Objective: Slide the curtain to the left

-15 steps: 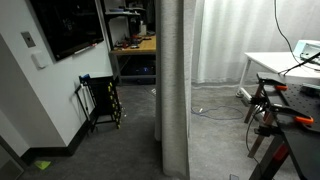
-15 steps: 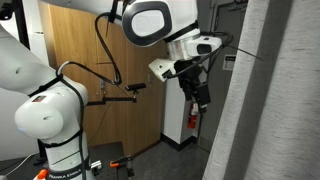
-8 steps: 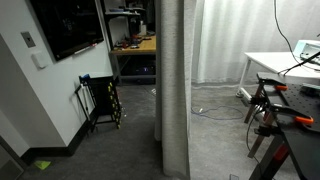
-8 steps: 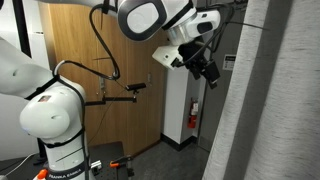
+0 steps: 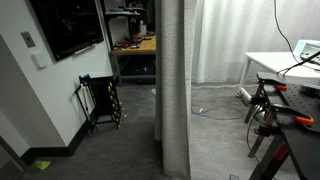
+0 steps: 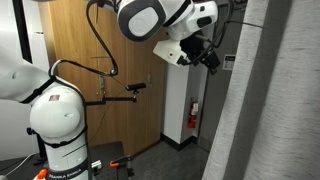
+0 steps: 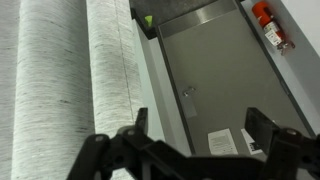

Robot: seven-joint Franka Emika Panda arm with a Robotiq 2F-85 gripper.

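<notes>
The curtain (image 5: 172, 90) is a tall grey-beige ribbed fabric hanging in vertical folds from ceiling to floor in the middle of the room. In an exterior view it fills the right side (image 6: 275, 100). In the wrist view its folds (image 7: 60, 80) fill the left half. My gripper (image 6: 208, 57) is raised high, just short of the curtain's edge and not touching it. In the wrist view the gripper (image 7: 200, 125) is open and empty, with both dark fingers spread apart beside the curtain.
A sheer white curtain (image 5: 225, 40) hangs behind, next to a white table (image 5: 275, 62) and a clamp stand (image 5: 268, 110). A black rack (image 5: 100, 100) stands by the wall. A grey door (image 7: 215, 80), a fire extinguisher (image 6: 191, 115) and a wooden door (image 6: 110, 90) are near the arm.
The gripper has risen and swung towards the curtain's edge. The curtain has not moved.
</notes>
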